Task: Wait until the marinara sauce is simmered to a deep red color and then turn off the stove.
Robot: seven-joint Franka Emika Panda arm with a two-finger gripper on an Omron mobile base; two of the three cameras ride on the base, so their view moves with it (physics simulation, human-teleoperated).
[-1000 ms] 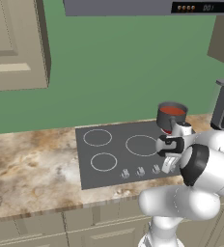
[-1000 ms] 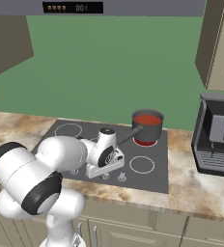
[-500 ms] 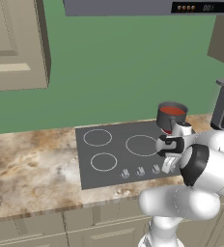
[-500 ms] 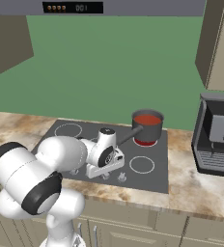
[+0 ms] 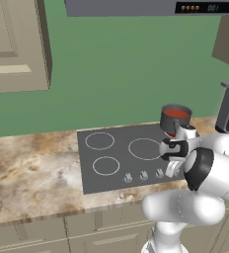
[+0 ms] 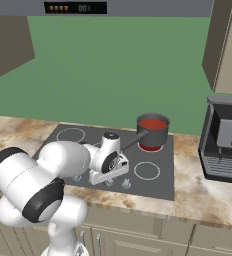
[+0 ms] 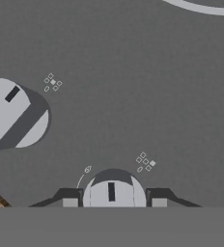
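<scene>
The marinara sauce [image 6: 153, 123] presents a red surface inside a dark grey pot [image 6: 152, 133] seated on the far-right burner of the stove [image 6: 88, 145], which is set into the speckled stone counter [image 6: 208, 192]. The gripper [image 7: 113, 201] is lowered over the stove's front edge, its fingertips [image 7: 69, 201] pinched on either side of a silver knob [image 7: 113, 191]. A second knob [image 7: 15, 116] lies beside it. A coffee machine [image 6: 225, 140] stands right of the stove
</scene>
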